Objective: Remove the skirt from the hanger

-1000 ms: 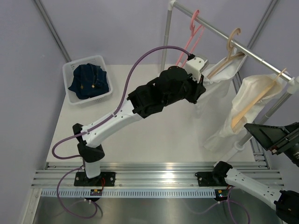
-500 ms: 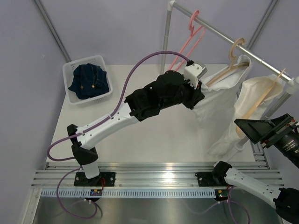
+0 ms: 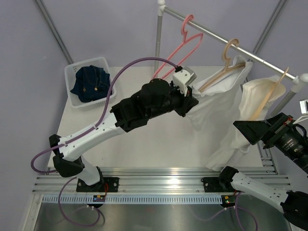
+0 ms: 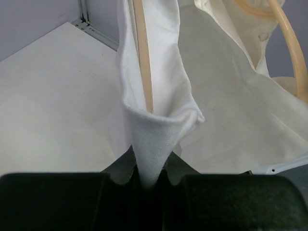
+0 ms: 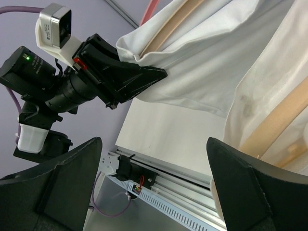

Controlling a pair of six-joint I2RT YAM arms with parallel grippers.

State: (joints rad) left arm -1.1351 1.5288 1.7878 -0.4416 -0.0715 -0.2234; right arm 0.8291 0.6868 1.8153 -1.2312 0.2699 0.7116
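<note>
White skirt draped on a tan wooden hanger, above the table's far right corner, one waistband corner stretched leftward

You have bare tabletop open through the frame's centre. At upper right, the rail, its hangers and the hanging white skirt block any pass; a basket fills the upper left corner, with clear tabletop beside it.

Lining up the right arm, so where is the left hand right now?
In the top view the left hand sits near centre, just below the pink hanger, shut on a corner of the skirt beside its wooden hanger.
</note>
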